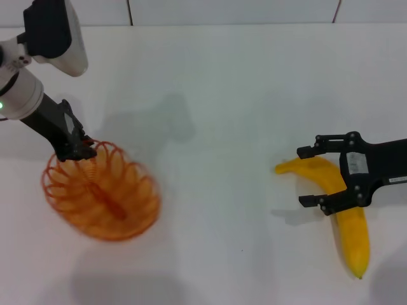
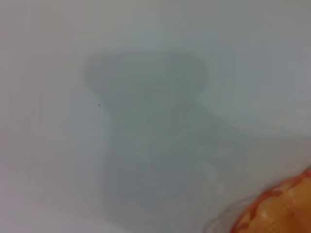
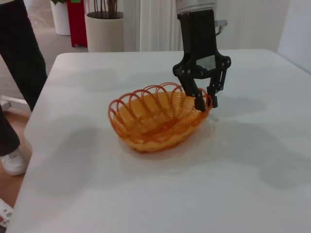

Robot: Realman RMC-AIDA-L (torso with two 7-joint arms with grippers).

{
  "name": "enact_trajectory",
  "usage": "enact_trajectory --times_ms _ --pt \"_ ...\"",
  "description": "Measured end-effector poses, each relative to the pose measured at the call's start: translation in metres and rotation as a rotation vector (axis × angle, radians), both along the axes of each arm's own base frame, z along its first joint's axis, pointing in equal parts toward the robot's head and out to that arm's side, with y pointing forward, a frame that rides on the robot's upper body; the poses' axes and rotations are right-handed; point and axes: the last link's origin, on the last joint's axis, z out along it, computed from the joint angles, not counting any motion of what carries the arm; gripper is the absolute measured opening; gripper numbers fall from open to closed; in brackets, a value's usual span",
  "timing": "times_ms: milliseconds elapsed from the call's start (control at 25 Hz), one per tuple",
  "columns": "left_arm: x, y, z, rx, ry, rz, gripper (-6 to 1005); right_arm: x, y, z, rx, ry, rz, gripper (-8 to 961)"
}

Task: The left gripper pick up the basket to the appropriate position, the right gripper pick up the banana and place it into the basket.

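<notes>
In my left wrist view, only a blurred orange corner of the basket (image 2: 286, 208) shows, cut off by the frame edge. In the head view, the right gripper (image 1: 315, 176) covers the banana (image 1: 353, 235) mid-length; I cannot confirm contact. The left gripper (image 1: 81, 149) partly masks the basket rim.

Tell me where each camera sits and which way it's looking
Head: high up, looking down at the table; both arms show, left gripper on the basket rim, right gripper open over the banana.
Left wrist: close above the table; only the basket's edge shows.
Right wrist: looks across at the basket and left gripper.
All share the basket.
</notes>
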Motion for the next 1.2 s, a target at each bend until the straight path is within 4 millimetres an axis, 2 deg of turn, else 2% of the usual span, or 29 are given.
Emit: enact_trajectory --times_ms 240,640,960,1200 --pt "0.002 0.0 -0.001 -0.002 0.006 0.001 144 0.002 -0.001 0.0 0.005 -0.003 -0.006 893" --pt "0.007 -0.006 0.003 -0.042 -0.015 -0.001 105 0.004 -0.002 0.0 0.006 -0.005 -0.013 893" --pt "0.014 -0.028 0.029 -0.045 -0.088 0.031 69 0.008 -0.005 0.002 0.006 -0.005 -0.023 893" --pt "0.019 -0.039 0.044 0.02 -0.239 0.077 58 0.008 -0.006 0.002 0.007 -0.004 -0.025 893"
